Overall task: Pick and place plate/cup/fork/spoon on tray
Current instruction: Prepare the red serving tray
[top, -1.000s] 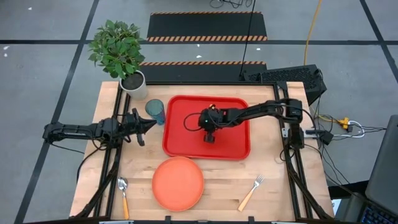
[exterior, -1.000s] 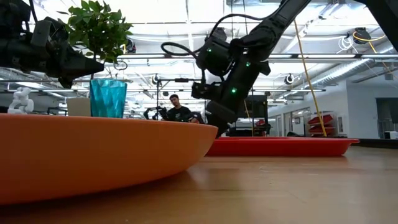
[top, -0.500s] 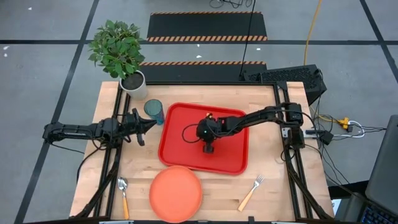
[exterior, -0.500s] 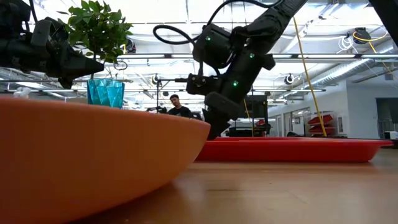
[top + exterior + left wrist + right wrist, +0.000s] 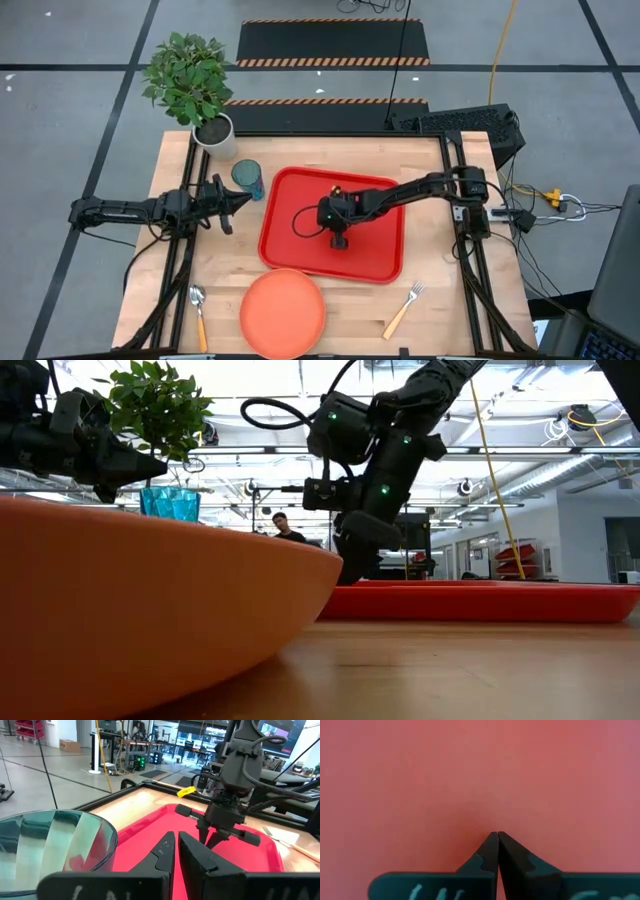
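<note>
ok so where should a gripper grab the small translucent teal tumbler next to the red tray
Probably around the side wall of the small translucent teal tumbler, near mid-height, coming in level from the left arm's side. It stands upright with its mouth open upward, and the red plastic tray lies close on its other side. The left gripper, shut, is nearest.

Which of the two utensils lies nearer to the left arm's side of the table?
The spoon, with its rounded bowl, lies at the table's front left; the tined fork lies at the front right.

Table (image 5: pixel 440 300) carries tray (image 5: pixel 380 260), plate (image 5: pixel 283 313), cup (image 5: pixel 248 179), fork (image 5: pixel 404 308), spoon (image 5: pixel 199 313)
</note>
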Controlling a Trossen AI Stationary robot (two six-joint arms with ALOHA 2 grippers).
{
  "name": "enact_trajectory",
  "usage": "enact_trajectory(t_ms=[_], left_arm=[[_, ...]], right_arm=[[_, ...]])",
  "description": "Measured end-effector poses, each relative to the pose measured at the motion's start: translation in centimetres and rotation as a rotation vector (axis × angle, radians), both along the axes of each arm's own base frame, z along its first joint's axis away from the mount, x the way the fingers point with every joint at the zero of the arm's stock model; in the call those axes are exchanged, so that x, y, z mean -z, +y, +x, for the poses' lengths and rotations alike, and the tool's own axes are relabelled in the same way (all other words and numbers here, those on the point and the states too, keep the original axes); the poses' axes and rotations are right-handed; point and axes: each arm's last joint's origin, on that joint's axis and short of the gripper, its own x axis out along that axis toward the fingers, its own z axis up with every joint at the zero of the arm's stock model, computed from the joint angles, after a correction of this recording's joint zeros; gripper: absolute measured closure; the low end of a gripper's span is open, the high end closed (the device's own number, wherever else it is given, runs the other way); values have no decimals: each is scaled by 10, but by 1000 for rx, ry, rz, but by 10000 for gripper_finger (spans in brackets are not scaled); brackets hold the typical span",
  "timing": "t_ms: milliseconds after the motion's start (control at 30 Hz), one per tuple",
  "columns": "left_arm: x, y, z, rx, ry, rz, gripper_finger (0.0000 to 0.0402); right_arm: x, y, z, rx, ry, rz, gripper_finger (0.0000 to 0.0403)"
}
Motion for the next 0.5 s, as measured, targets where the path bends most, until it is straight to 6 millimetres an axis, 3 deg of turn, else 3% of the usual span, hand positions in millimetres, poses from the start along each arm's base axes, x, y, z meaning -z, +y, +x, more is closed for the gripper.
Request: enact_trajectory(t_ms=[233, 367, 500], left_arm=[[0, 0, 0, 0, 0, 0, 376], [0, 0, 0, 0, 0, -1, 376], [0, 0, 0, 0, 1, -1, 376]], right_arm=[[-32, 0, -5, 21, -79, -67, 398], [-70, -2, -16, 97, -155, -62, 385], [-102, 10, -26, 98, -247, -35, 364]])
